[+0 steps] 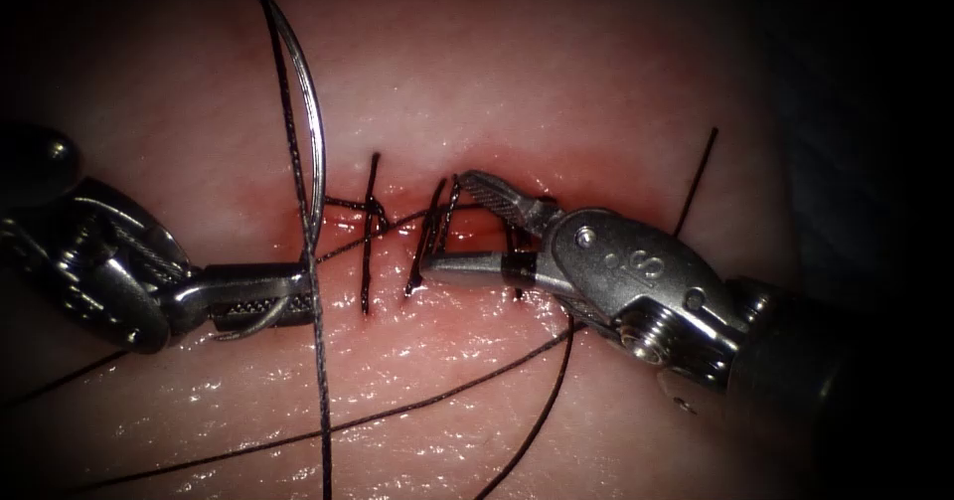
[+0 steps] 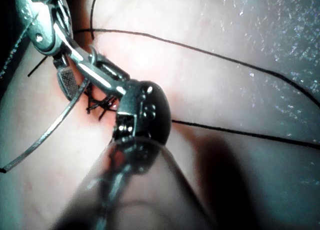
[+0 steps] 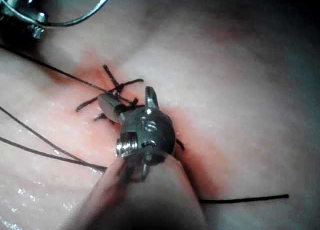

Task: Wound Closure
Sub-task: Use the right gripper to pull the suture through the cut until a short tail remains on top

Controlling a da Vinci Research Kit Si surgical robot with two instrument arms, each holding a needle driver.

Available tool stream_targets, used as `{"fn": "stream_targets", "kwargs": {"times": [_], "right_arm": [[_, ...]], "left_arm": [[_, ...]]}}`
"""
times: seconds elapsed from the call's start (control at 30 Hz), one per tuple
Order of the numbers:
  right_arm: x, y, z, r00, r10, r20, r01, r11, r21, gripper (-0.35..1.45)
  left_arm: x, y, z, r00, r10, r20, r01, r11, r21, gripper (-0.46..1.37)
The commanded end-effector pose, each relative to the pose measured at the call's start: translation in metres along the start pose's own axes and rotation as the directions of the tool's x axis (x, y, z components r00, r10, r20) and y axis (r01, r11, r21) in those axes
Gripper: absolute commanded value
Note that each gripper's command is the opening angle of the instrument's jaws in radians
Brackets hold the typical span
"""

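The left steel claw (image 1: 288,301) is clamping the curved silver needle (image 1: 313,132) near its tip, clear of the pink glistening tissue (image 1: 556,73); the right steel claw (image 1: 452,227) is gaping empty over the stitched cut (image 1: 397,224), best kept off the black thread (image 1: 417,401).

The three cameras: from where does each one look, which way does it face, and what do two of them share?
Endoscope view: above and in front, facing the cut in the tissue; left tool shut on the needle near its tip end, needle clear of tissue; right tool open, holding nothing.
Left wrist view: along the left shaft toward its tool and needle.
Right wrist view: along the right shaft toward its tool.
Shared: all show the stitches and thread.
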Motion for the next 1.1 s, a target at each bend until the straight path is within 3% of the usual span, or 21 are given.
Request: {"fn": "stream_targets", "kwargs": {"times": [0.03, 0.43, 0.8, 1.1], "right_arm": [[0.0000, 0.0001, 0.0000, 1.000, 0.000, 0.000, 0.000, 1.000, 0.004, 1.07], [0.0003, 0.0011, -0.0006, 1.000, -0.003, -0.004, 0.003, 1.000, 0.010, 1.06], [-0.0006, 0.0033, -0.0051, 0.999, -0.033, -0.028, 0.035, 0.998, 0.054, 1.04], [-0.0015, 0.0028, -0.0088, 0.995, -0.096, -0.039, 0.099, 0.991, 0.093, 1.09]], "left_arm": [[0.0000, 0.0000, 0.0000, 1.000, 0.000, 0.000, 0.000, 1.000, -0.009, -0.35], [0.0000, 0.0000, 0.0000, 1.000, 0.000, -0.001, 0.000, 1.000, -0.009, -0.35], [0.0000, 0.0000, 0.0000, 1.000, 0.000, -0.001, 0.000, 1.000, -0.009, -0.35], [0.0000, 0.0001, 0.0000, 1.000, 0.000, -0.001, 0.000, 1.000, -0.009, -0.35]]}}
